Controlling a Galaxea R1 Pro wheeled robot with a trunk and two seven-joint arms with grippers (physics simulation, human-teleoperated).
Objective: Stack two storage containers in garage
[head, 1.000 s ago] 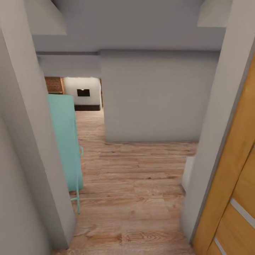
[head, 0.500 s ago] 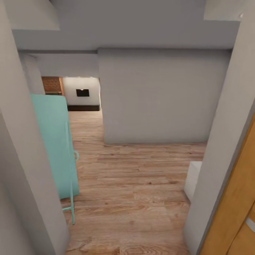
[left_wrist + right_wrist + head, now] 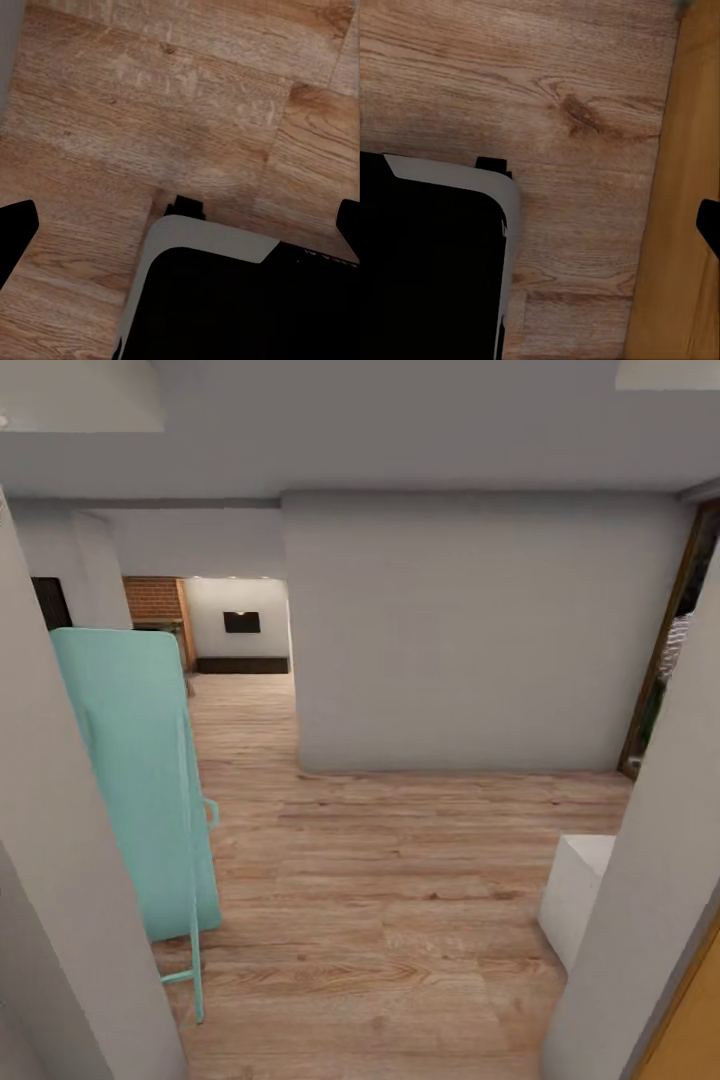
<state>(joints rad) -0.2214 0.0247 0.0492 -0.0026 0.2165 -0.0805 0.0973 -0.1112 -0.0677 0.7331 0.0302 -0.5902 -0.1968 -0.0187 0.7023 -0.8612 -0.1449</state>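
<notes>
Looking down a hallway of light wood planks (image 3: pixel 400 880), the head camera finds the living room (image 3: pixel 235 630) with its brick fireplace (image 3: pixel 155 600) and black TV (image 3: pixel 241 622) far off at eleven o'clock, a tall turquoise panel (image 3: pixel 135 780) at nine o'clock, while the left gripper (image 3: pixel 180 232) hangs released with fingertips spread above the planks, and whether the right gripper (image 3: pixel 585 225) is clenched I cannot tell.
</notes>
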